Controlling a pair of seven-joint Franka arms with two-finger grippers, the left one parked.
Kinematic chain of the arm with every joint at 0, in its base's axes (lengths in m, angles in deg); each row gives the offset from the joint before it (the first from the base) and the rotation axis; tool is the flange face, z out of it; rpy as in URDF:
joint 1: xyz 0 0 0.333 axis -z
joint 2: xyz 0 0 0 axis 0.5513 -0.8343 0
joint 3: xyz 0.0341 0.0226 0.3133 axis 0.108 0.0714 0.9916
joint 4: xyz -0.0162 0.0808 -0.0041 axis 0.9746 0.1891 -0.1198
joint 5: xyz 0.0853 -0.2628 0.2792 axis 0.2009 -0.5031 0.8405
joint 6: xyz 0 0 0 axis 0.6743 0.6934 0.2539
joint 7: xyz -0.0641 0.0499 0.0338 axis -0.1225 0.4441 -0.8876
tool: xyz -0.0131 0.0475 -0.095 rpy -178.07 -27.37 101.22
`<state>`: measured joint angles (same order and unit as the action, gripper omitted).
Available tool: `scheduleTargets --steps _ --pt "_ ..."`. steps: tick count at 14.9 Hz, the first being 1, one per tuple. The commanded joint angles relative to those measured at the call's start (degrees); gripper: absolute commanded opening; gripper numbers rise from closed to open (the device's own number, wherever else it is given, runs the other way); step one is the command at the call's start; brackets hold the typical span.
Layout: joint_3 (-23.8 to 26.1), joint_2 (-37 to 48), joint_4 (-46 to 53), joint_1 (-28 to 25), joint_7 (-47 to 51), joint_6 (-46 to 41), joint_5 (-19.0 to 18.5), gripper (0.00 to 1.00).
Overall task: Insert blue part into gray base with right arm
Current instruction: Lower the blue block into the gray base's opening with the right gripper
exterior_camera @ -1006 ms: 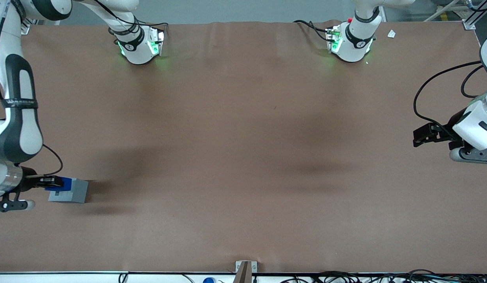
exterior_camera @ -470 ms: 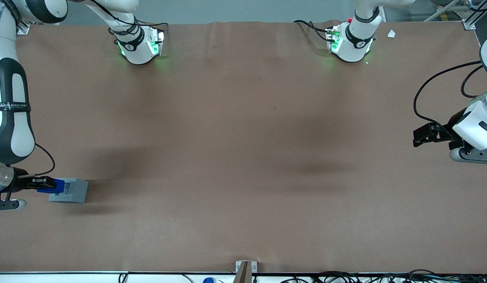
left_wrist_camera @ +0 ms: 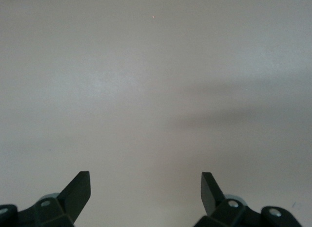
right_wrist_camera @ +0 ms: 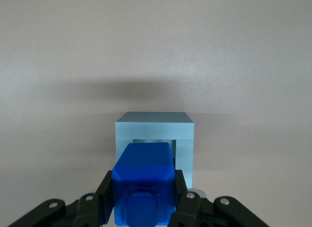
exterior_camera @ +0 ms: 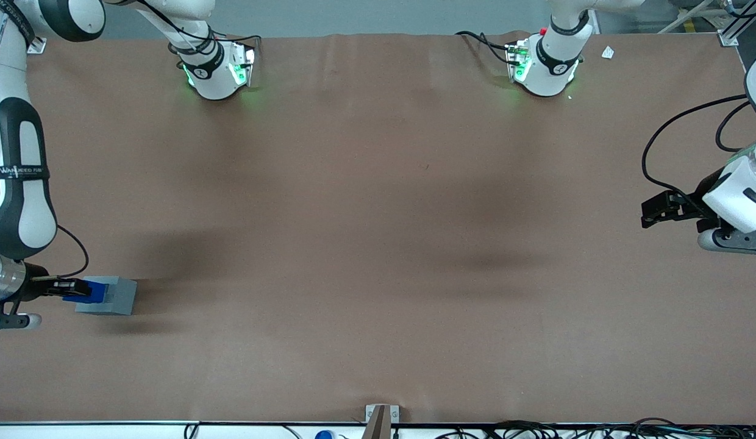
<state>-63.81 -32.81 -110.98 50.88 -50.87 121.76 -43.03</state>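
Blue plastic fills the space between my fingers [right_wrist_camera: 104, 200]: I have the blue part [right_wrist_camera: 142, 183] clamped from both sides, one black finger pressed against each flank. In the wrist view its front end overlaps the opening of the gray base [right_wrist_camera: 155, 139], lined up with the recess, whose pale inner edge shows just above the blue part's top. I cannot tell whether the tip is already inside the recess or only held right in front of it.

From the front view, my gripper [exterior_camera: 70, 288] sits low over the brown tabletop [exterior_camera: 378, 244] at the working arm's end, close to the edge of the picture. The blue part [exterior_camera: 92, 291] juts out of it and meets the gray base [exterior_camera: 113, 297] at the side that faces my wrist. The gray base rests flat on the tabletop, with a soft shadow stretching away from it toward the parked arm's end of the table.

My right arm [exterior_camera: 18, 183] comes down from above, white with black bands, and a thin black cable [exterior_camera: 79, 250] loops from the forearm down to the wrist. The gray base lies nearer to the front camera than my arm's foot [exterior_camera: 216, 70], which glows green where it is bolted to the tabletop.
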Motion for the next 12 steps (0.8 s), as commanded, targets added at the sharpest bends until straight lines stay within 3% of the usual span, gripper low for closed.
scheduleTargets --steps 1,12 --pt "0.68 0.08 -0.12 0.86 2.78 0.32 0.64 0.00" --pt "0.68 -0.18 -1.44 2.01 3.32 2.43 0.55 0.00"
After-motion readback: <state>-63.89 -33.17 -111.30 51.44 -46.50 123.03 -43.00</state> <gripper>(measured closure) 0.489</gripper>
